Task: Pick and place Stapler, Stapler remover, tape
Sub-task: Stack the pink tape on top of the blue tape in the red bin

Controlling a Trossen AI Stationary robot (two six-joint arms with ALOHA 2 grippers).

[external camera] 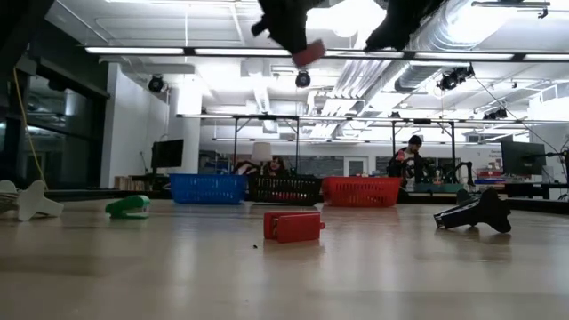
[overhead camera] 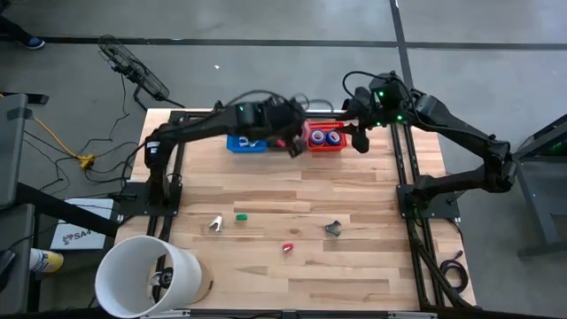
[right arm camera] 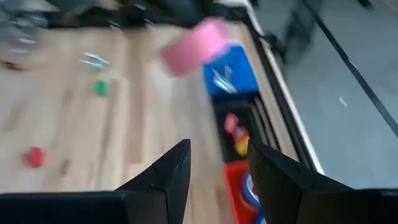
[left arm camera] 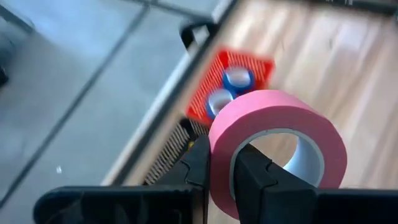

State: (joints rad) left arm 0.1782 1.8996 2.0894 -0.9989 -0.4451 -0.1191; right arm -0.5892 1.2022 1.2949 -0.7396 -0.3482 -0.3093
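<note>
My left gripper (overhead camera: 292, 144) (left arm camera: 221, 163) is shut on a pink tape roll (left arm camera: 273, 134) (external camera: 308, 52), high above the row of baskets at the table's far edge. My right gripper (overhead camera: 359, 138) (right arm camera: 217, 163) hovers open beside the red basket (overhead camera: 325, 138), which holds two blue tape rolls (left arm camera: 229, 87). The black middle basket (right arm camera: 239, 134) holds pink and yellow items. On the wood lie a green stapler (overhead camera: 240, 215), a red stapler (overhead camera: 288, 248), a white stapler remover (overhead camera: 215, 223) and a black stapler remover (overhead camera: 333, 229). My left gripper pinches the pink roll's wall (left arm camera: 219, 134), with one finger (left arm camera: 255, 177) inside the open centre and the other finger (left arm camera: 198, 163) outside. The roll is lifted clear of the table and sticks out beyond the fingertips, its hole facing sideways.
A blue basket (overhead camera: 246, 143) with metal items stands left of the black one. A big white cylinder (overhead camera: 146, 275) sits at the near left corner. Dark frame rails run along the table's left and right sides. The middle of the wood between the scattered items is bare.
</note>
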